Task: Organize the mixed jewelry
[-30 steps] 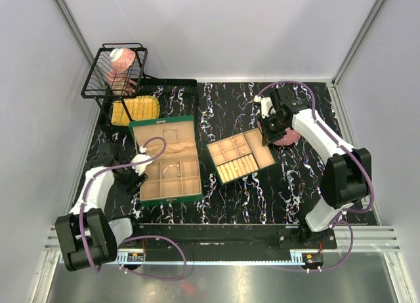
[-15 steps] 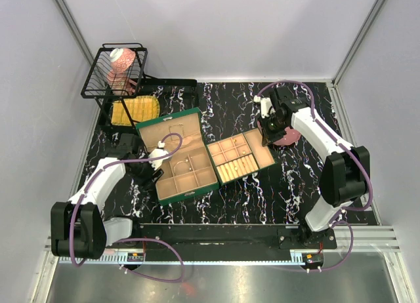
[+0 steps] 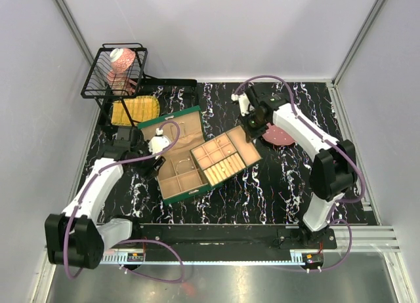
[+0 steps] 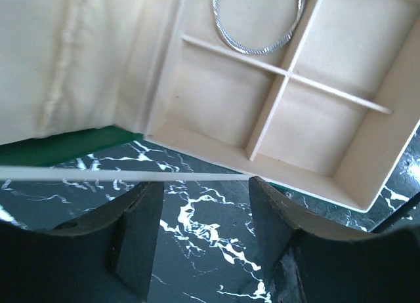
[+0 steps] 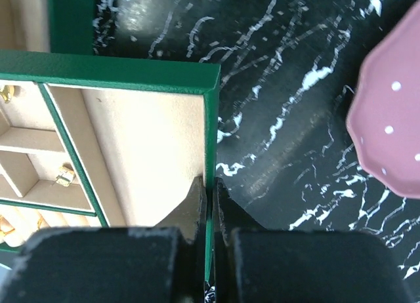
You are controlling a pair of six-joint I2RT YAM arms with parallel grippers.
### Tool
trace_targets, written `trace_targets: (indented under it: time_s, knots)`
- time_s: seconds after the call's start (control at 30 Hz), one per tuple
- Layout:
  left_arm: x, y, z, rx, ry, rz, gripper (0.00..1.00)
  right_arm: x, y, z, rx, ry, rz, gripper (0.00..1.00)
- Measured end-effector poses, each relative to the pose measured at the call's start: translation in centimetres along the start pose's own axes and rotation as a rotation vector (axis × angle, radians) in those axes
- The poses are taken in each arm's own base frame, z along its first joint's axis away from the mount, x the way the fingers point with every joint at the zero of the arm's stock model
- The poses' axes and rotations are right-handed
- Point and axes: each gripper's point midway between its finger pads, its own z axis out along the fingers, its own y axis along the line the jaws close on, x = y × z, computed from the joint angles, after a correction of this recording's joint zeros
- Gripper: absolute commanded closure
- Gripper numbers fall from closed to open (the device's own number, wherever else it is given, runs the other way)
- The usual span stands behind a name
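Right gripper (image 5: 209, 193) clenching the green beige-lined tray (image 5: 131, 70), left gripper (image 4: 203, 208) released, the light silver wire hoop (image 4: 259, 48) is probably needing a rim pinch.

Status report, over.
Left claw open, empty, beside box. Right claw shut on tray rim. Silver hoop in box; gold studs in tray. Plate apart from tray.

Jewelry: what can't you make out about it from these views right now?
- Top view: contents of the box and tray are too small to tell apart.
- Left wrist: silver hoop is cut by the top edge.
- Right wrist: gold pieces are tiny, with more cut by the left edge; plate is mostly off-frame.
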Motion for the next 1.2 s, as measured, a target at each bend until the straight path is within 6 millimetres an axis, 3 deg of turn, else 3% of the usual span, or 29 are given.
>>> trace_targets:
  time_s: [0.23,0.5,0.77,1.07,1.2]
  knots:
    - [-3.2,0.9,-3.7,-0.13,-0.147,0.055,0.41,-2.1,2.8,1.3,-0.03,0.015,-0.047,1.0]
    - [-4.4,2.1,-7.4,-0.266,-0.243,0.053,0.41,-4.7,5.5,3.2,-0.056,0.024,-0.053,1.0]
    - [-4.1,4.3,-9.7,-0.386,-0.286,-0.049,0.41,-2.8,9.2,6.0,-0.082,0.121,-0.058,1.0]
    - [-4.1,5.4,-11.1,-0.45,-0.311,-0.103,0.41,-2.4,10.2,6.4,-0.059,0.13,-0.028,1.0]
    - [-4.1,5.7,-11.5,-0.469,-0.315,-0.107,0.41,-2.1,11.6,6.4,-0.044,0.131,-0.056,1.0]
